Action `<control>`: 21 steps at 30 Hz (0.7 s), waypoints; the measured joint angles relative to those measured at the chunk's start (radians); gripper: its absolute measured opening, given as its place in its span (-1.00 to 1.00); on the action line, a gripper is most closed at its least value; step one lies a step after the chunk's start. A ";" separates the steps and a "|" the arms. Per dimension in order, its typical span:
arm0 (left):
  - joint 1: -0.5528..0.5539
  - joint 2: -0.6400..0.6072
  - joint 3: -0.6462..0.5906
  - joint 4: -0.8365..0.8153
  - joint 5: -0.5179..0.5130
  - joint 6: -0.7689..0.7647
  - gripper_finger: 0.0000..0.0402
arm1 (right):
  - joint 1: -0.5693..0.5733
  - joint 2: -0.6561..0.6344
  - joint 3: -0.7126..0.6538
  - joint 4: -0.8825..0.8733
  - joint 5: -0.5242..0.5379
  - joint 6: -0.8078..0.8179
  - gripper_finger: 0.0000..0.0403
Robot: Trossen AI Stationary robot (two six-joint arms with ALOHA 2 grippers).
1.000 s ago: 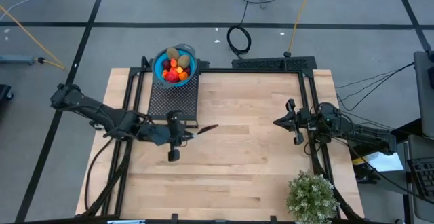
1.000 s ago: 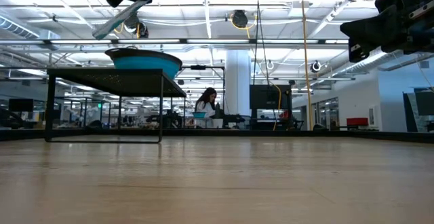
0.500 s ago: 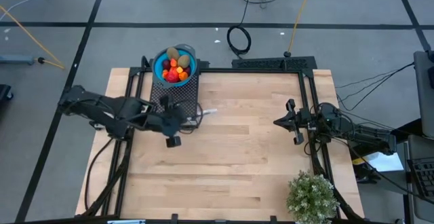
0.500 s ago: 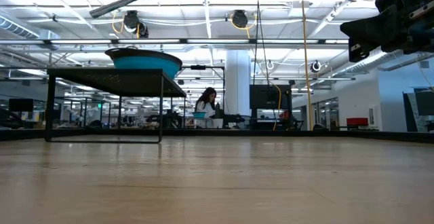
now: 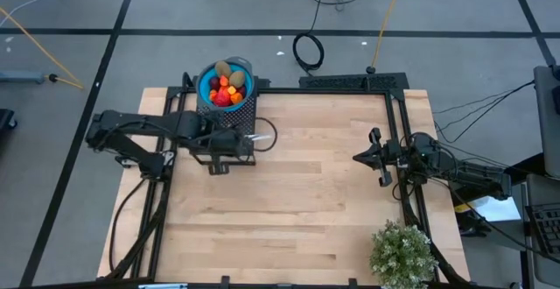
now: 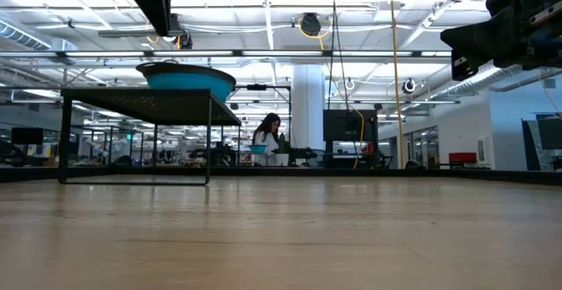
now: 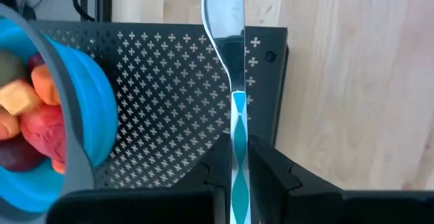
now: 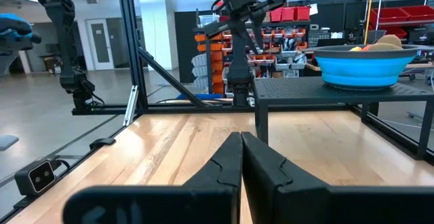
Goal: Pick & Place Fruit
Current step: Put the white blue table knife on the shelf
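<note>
Fruit (image 5: 225, 89) heaped in blue bowl (image 5: 206, 86), no clear axis, left end effector (image 7: 239, 161) clamps knife (image 7: 227, 41)

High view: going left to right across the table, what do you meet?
Left gripper shut on the knife above the black stand with the blue bowl of fruit → bare wooden table → right gripper, shut → green plant.
</note>
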 joint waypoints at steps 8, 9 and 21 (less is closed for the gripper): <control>0.076 0.000 0.000 -0.019 0.054 0.131 -0.83 | 0.000 0.000 0.000 0.000 0.000 0.000 -1.00; 0.086 0.000 0.000 -0.019 0.067 0.145 -0.83 | 0.000 0.000 0.000 0.000 0.000 0.000 -1.00; 0.195 0.000 0.000 -0.020 0.098 0.207 -0.83 | 0.000 0.000 0.000 -0.003 0.000 0.000 -1.00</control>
